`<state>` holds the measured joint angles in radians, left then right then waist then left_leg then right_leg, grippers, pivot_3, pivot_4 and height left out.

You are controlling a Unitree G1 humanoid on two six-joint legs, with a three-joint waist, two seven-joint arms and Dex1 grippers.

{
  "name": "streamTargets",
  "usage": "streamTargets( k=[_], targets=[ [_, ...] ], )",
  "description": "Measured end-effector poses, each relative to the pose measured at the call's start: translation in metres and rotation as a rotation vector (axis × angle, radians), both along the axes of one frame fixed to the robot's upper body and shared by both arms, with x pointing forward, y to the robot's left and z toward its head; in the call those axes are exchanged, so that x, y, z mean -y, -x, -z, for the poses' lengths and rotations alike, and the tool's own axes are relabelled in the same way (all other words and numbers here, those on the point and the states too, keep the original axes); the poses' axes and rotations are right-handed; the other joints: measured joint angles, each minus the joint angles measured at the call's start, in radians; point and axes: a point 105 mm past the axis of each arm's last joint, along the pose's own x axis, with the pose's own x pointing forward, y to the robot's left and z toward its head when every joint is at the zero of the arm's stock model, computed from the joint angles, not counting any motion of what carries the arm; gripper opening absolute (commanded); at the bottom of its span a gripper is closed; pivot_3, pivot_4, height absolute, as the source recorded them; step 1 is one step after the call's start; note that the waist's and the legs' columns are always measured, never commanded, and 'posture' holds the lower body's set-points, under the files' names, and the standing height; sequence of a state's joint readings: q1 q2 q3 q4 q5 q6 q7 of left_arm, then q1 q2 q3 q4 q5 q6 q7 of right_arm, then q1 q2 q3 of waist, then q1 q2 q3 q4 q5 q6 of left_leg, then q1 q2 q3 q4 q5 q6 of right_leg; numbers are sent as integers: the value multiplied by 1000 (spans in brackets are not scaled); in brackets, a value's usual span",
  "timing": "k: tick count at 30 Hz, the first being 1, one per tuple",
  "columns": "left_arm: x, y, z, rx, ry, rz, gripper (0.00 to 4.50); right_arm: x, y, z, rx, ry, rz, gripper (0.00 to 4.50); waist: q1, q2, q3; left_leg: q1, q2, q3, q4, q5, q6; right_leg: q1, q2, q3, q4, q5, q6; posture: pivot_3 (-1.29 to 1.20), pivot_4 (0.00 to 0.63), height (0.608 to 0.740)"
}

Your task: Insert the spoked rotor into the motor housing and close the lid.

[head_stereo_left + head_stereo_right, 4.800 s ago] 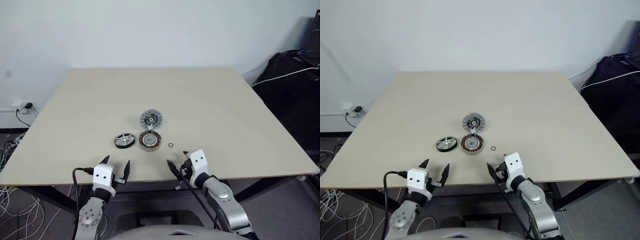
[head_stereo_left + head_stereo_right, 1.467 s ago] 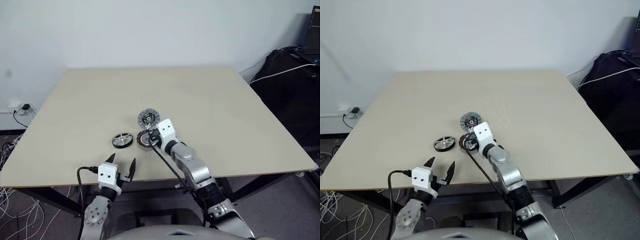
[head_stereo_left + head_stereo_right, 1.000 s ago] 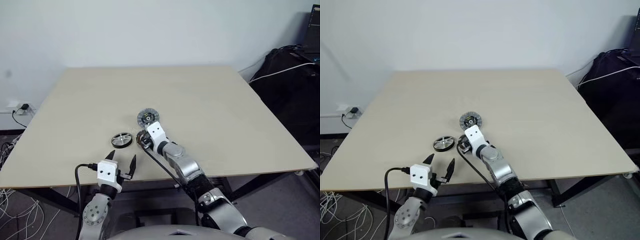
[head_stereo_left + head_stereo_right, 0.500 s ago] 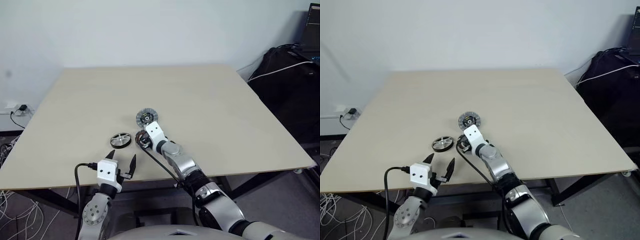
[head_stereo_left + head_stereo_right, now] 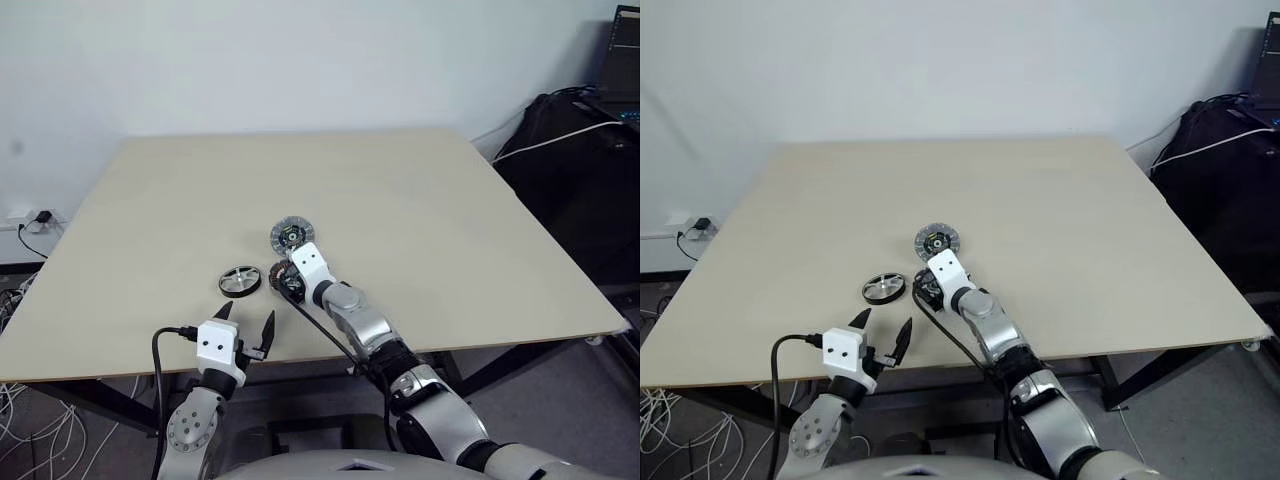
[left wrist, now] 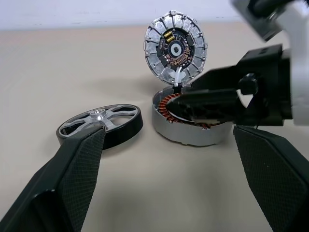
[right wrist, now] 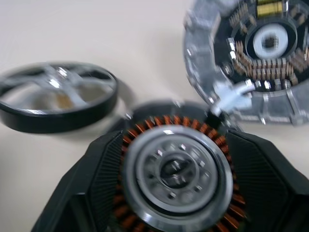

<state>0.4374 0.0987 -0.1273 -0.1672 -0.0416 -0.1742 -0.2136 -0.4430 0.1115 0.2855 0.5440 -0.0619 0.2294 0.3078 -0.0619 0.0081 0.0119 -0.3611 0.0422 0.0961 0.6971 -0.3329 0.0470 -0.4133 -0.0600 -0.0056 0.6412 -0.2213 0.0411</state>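
Observation:
The motor housing (image 7: 176, 169), a copper-wound ring around a silver hub, lies on the table (image 5: 450, 250) near its front. My right gripper (image 5: 283, 283) is open around it, one black finger (image 7: 104, 179) on each side. The lid (image 6: 175, 48), a ribbed silver disc, stands tilted at the housing's far edge with its inner face showing. The spoked rotor (image 6: 100, 125) lies flat just left of the housing, apart from it. My left gripper (image 5: 247, 315) hovers open at the table's front edge, short of the rotor, holding nothing.
A black bag with cables (image 5: 580, 150) stands off the table's right side. Loose cables and a wall socket (image 5: 30, 220) are on the left. The far half of the table is bare wood.
My right arm has reached from the table's front edge forward and left to the motor housing. The left gripper has moved only slightly. The camera has shifted slightly.

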Motion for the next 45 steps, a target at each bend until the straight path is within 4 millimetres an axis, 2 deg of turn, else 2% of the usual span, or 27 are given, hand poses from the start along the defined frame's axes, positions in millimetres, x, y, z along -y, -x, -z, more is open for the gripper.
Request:
streamTargets(
  k=[4, 9, 17, 23, 33, 40, 45],
  targets=[
    [0, 0, 0, -1, 0, 0, 4500, -1, 5, -14, 23, -46, -15, 1715, 1, 0, 0, 0, 0, 0, 0, 0, 0, 0, 0, 0, 0, 0, 0, 0, 0, 740],
    [0, 1, 1, -3, 0, 0, 4500, 3, 11, -13, 14, -39, -20, 103, 1, -1, 1, 0, 0, 0, 0, 0, 0, 0, 0, 0, 0, 0, 0, 0, 0, 740],
    [1, 0, -1, -8, 1, 3, 4500, 4, 10, -8, 3, 43, -15, 47, 1, -2, 2, 0, 0, 0, 0, 0, 0, 0, 0, 0, 0, 0, 0, 0, 0, 740],
    [1, -1, -2, -2, 3, 6, 4500, -9, 2, -16, 26, 82, -39, 47, 0, -2, 2, 0, 0, 0, 0, 0, 0, 0, 0, 0, 0, 0, 0, 0, 0, 740],
    [1, 1, -2, -4, 10, -1, 4500, -21, -3, -7, -3, 140, -65, 47, -2, -2, 2, 0, 0, 0, 0, 0, -1, 0, 0, 0, 0, 0, 0, 0, 0, 740],
    [4, 1, -7, 1, 15, -10, 4500, -18, -3, 4, -24, 176, -65, 47, -3, -2, 2, 0, 0, 0, 0, 0, -1, 0, 0, 0, 0, 0, 0, 0, 0, 740],
    [9, 0, -14, 6, 23, 4, 4500, -17, -5, 6, -19, 183, -60, 47, -4, -2, 2, 0, 0, 0, 0, 0, -1, 0, 0, 0, 0, 0, 0, 0, 0, 740]
  ],
)
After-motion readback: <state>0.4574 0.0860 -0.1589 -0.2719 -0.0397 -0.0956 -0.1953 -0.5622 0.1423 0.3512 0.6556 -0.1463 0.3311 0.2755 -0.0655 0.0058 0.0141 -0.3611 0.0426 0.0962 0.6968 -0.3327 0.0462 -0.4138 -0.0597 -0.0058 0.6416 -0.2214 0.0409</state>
